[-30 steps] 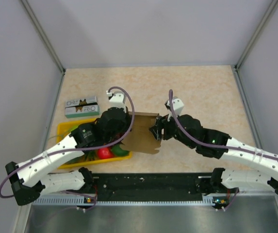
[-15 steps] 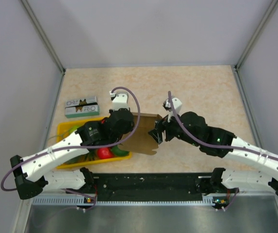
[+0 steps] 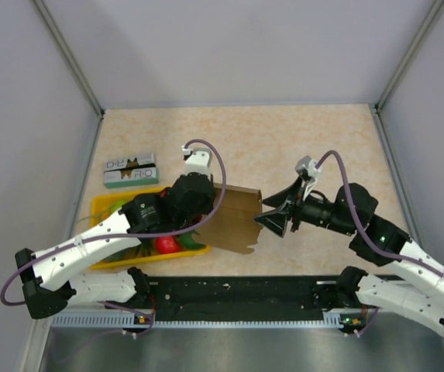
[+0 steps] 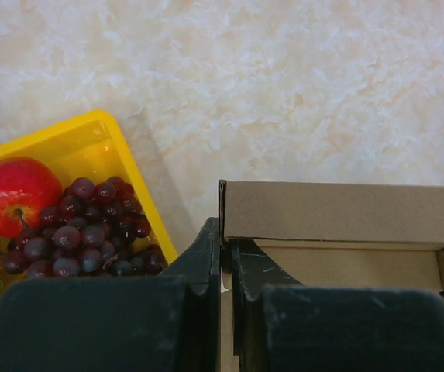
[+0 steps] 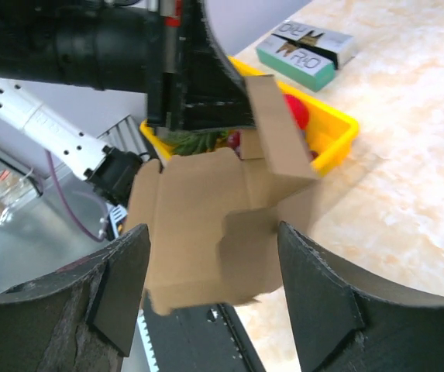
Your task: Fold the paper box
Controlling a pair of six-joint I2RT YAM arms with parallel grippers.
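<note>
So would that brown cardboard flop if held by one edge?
Probably not: the paper box holds its shape though the left gripper pinches only one edge. Likely light, thin card; apt to bend along its folded creases.

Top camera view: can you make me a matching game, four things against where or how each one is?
Things:
1. paper box
2. yellow tray
3. green-and-white carton
4. right gripper

States:
A. open, holding nothing
B. pinched by the left gripper
C. lies just beyond the tray
D. holds a red apple and grapes

Pairs: 1-B, 2-D, 3-C, 4-A
</note>
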